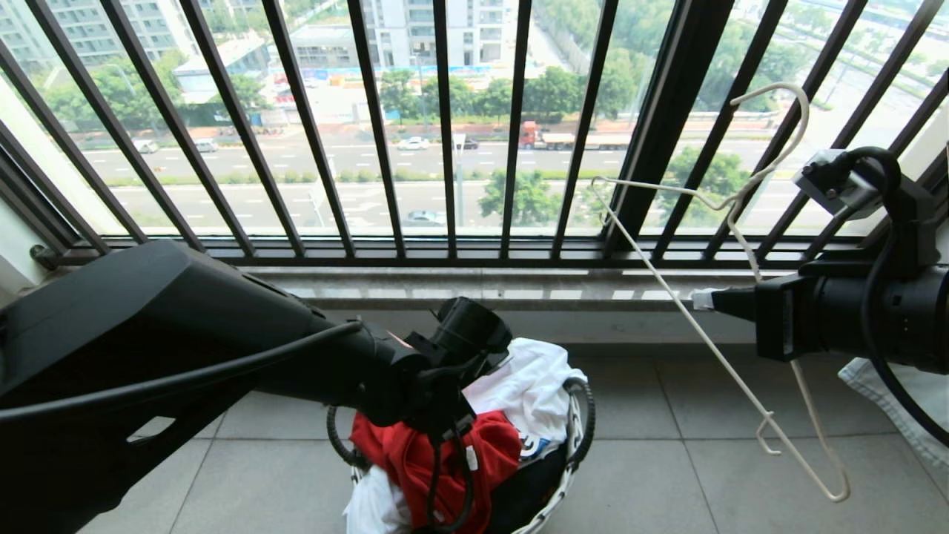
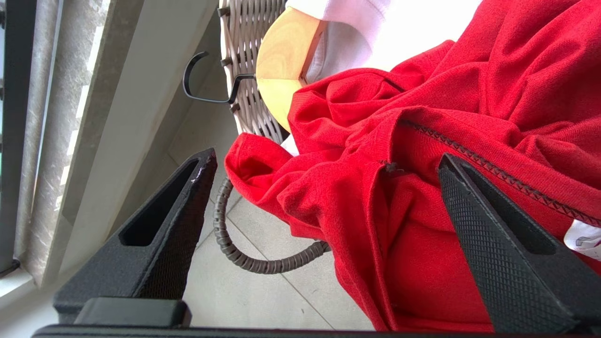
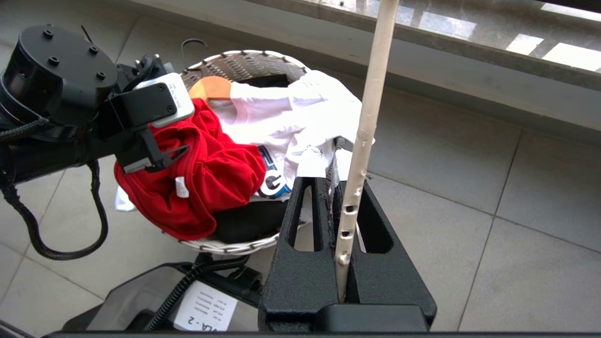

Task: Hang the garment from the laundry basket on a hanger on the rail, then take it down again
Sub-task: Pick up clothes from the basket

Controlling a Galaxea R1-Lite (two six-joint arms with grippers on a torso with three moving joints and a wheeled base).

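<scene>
I see the red garment (image 2: pixel 422 155) heaped in the laundry basket (image 3: pixel 244 63), spilling over its rim, right between my left gripper's (image 2: pixel 324 216) wide-spread fingers. Off to the side, my right gripper (image 3: pixel 346 220) clamps the off-white hanger (image 1: pixel 741 200).

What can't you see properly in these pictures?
- The rail: in no view; all cameras look down.
- The white garment's chest lettering: bunched in the laundry basket, partly under the red one.
- Left gripper in head view: its own wrist hides it.
- Wooden hanger: mostly under the clothes.
- The hanger's hook: out of the right wrist view.
</scene>
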